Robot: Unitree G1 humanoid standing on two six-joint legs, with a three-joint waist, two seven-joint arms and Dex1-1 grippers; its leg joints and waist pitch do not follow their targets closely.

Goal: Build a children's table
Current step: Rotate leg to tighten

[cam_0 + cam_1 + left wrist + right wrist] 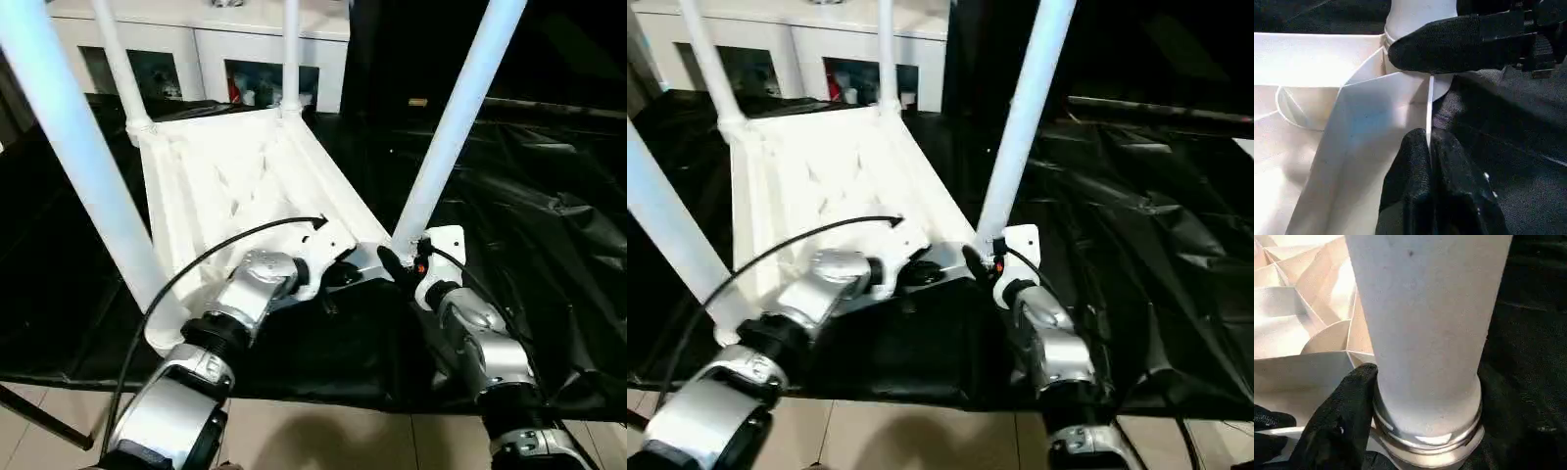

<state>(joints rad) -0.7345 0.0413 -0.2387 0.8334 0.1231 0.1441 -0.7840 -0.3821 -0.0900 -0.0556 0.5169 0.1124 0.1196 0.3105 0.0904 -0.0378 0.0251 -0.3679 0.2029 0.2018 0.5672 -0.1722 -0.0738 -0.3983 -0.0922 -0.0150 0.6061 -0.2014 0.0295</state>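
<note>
The children's table (235, 186) lies upside down on the black cloth, ribbed underside up, with its white legs standing upward. My left gripper (333, 276) is shut on the thin white rim of the tabletop by the near right corner; the left wrist view shows its fingertips (1415, 152) pinching that edge. My right gripper (407, 257) clasps the base of the near right leg (456, 127) just above its socket. One black finger (1344, 423) presses on the leg's collar (1425, 440); the other is hidden behind the leg.
The black cloth (549, 196) covers the work table, wrinkled on the right. Its front edge runs just below my forearms, with tiled floor (323, 436) beyond it. A white cabinet (196, 49) stands at the back. A black cable (216, 245) arcs over my left wrist.
</note>
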